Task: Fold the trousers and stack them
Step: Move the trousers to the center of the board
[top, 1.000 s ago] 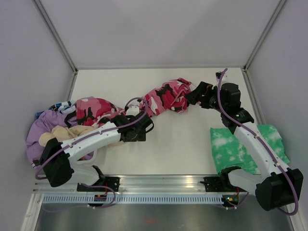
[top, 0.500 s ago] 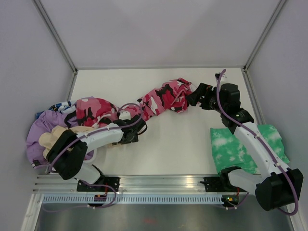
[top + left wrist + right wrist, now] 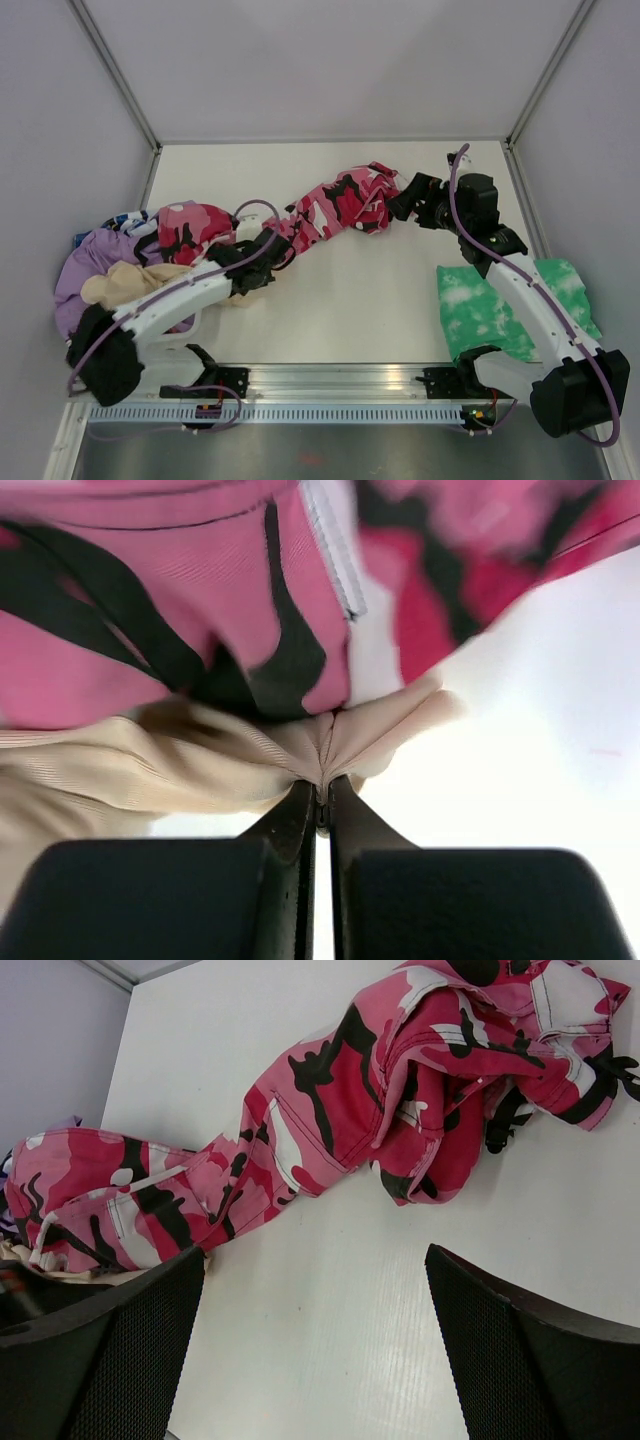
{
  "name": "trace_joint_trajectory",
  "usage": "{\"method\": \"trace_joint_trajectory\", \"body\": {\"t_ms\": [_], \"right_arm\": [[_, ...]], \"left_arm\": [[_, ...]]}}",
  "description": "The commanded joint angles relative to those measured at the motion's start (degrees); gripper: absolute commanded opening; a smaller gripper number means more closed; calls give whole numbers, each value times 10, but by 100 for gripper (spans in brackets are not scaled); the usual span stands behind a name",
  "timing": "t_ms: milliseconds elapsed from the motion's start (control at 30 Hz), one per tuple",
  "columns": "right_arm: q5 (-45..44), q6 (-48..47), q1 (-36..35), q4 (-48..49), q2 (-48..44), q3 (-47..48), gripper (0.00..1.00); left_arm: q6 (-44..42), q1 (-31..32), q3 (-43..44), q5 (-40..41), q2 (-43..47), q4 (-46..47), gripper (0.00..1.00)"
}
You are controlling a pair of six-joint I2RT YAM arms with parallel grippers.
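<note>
The pink, red, white and black camouflage trousers [image 3: 340, 205] [image 3: 330, 1110] lie crumpled in a long band from the clothes pile at the left to the table's back right. My left gripper [image 3: 252, 272] [image 3: 322, 795] sits at the near edge of their left half, shut on a fold of the beige garment [image 3: 150, 770] [image 3: 130, 280]. The camouflage cloth [image 3: 150, 610] lies just beyond that fold. My right gripper [image 3: 402, 200] [image 3: 312, 1252] hovers open just right of the trousers' bunched right end, with only bare table between its fingers [image 3: 120, 1350].
A lilac garment [image 3: 80, 270] and a blue-and-white piece [image 3: 125, 218] are heaped with the beige one at the left wall. A folded green-and-white tie-dye garment [image 3: 500, 310] lies near right, under the right arm. Walls enclose the table on three sides.
My left gripper has drawn back left along the trousers' near edge and closed from open onto beige cloth. The right arm and the trousers have stayed in place.
</note>
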State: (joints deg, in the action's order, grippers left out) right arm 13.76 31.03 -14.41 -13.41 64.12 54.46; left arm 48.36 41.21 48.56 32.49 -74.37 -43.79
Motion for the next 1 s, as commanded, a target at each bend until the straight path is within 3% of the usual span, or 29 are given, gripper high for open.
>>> {"method": "trace_joint_trajectory", "body": {"t_ms": [0, 33, 167, 233, 333, 433, 500, 567, 600, 633, 733, 833, 967], "right_arm": [[-14, -4, -2, 3, -13, 8, 98], [-13, 2, -2, 15, -9, 3, 98], [10, 23, -2, 38, 13, 1, 98], [22, 32, -2, 53, 23, -1, 98], [35, 41, -2, 65, 29, -2, 98], [42, 36, -2, 60, 28, 7, 98], [43, 30, -2, 58, 25, 12, 98], [46, 29, -2, 66, 22, 7, 98], [50, 32, -2, 80, 22, 0, 98], [54, 37, -2, 87, 26, -4, 98], [85, 42, -9, 120, 43, -11, 98], [110, 13, -51, 150, 74, 4, 98], [98, -87, -138, 107, 138, 71, 98]], "left_arm": [[-76, -2, 72, 0, 148, -19, 2], [-98, -4, 110, 18, 192, -49, 2], [-129, -26, 266, 102, 214, -124, 2], [-115, -42, 340, 193, 209, -169, 2], [-87, -102, 378, 281, 188, -214, 2], [-123, -251, 361, 278, 182, -169, 2], [-143, -300, 345, 285, 191, -148, 2], [-190, -384, 289, 277, 205, -56, 2], [-214, -422, 271, 231, 210, -33, 2], [-211, -514, 256, 198, 208, -27, 2], [-152, -653, 240, 95, 193, -63, 2], [-109, -680, 197, 67, 199, -94, 2], [-74, -696, 120, 30, 219, -107, 2]]}}
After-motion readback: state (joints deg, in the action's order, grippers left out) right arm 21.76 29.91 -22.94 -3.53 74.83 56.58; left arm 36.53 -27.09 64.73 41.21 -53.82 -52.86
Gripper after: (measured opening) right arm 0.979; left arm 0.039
